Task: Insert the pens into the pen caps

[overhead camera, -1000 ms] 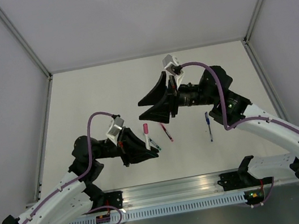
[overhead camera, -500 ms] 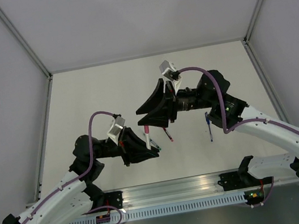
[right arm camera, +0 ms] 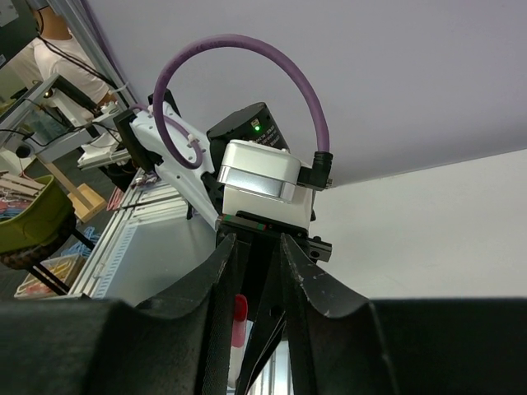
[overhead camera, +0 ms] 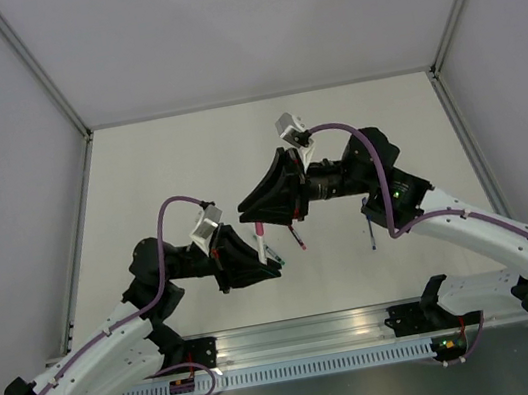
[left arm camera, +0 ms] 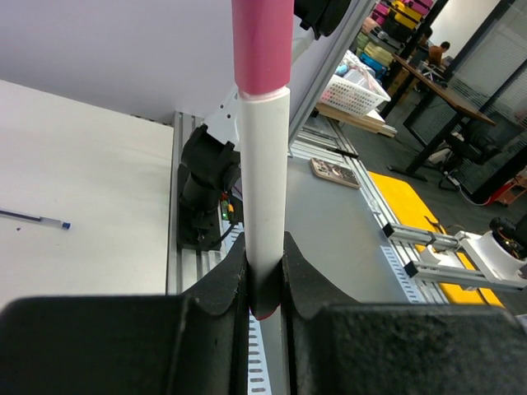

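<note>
My left gripper (overhead camera: 269, 261) (left arm camera: 265, 262) is shut on the lower end of a whitish pen (overhead camera: 261, 246) (left arm camera: 263, 181) and holds it upright above the table. The pen's pink-red end (left arm camera: 262, 41) points toward my right gripper (overhead camera: 250, 211) (right arm camera: 257, 247). That gripper is open, its jaws a narrow gap apart, and the pen's red end (right arm camera: 240, 317) shows between them, close to the left finger. A red pen (overhead camera: 296, 237) and a dark blue pen (overhead camera: 369, 223) lie on the table. No loose cap shows.
The dark blue pen also shows in the left wrist view (left arm camera: 33, 219), lying on the white table. The aluminium rail (overhead camera: 308, 337) with both arm bases runs along the near edge. Grey walls enclose the table on three sides.
My right gripper has moved left and down toward the held pen's pink end, and its jaws have narrowed from wide open. My left gripper has held the pen nearly still.
</note>
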Available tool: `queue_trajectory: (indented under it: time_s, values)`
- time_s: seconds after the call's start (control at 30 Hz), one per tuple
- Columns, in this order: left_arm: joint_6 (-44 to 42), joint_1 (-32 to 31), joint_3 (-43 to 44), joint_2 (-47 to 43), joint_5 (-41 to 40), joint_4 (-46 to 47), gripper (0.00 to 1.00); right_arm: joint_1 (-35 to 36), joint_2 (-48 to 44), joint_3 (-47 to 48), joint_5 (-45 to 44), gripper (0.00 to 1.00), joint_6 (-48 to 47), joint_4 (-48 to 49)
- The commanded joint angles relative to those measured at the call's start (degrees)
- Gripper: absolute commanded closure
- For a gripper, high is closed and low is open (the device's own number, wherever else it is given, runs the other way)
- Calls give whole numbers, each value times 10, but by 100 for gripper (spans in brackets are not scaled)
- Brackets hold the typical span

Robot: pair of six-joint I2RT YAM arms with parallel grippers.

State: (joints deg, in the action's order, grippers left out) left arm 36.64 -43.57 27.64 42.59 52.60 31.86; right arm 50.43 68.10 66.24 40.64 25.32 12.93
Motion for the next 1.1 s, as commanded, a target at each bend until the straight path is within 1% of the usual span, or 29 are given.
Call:
queue_trajectory:
  time_s: [0.0,0.2,0.33,0.53,0.63,0.67,0.73,0.8,0.97,1.07]
  values:
    - [-13,1,1,-5,-3,8,98,9,-2,-8,2,67,-7,13]
    - [-13,1,2,-5,-3,9,98,12,-9,-17,-2,67,-11,10]
    - [-12,1,2,-6,-5,9,98,14,-9,-18,0,70,-12,7]
    - [-11,1,3,-12,-12,8,98,14,-20,-30,1,80,-18,-2]
    - [-8,1,5,-13,-21,10,98,15,-28,-47,3,87,-10,12]
    - [-7,1,7,-13,-23,11,98,15,-30,-55,6,91,-6,23]
    - [-2,1,8,-13,-27,16,98,16,-32,-64,13,94,8,37]
    - [5,1,8,-12,-28,33,98,18,-36,-76,18,100,18,52]
    - [38,1,15,2,-10,76,98,22,-36,-98,42,100,39,89]
    - [34,0,29,0,0,60,98,22,-27,-90,58,100,42,70]
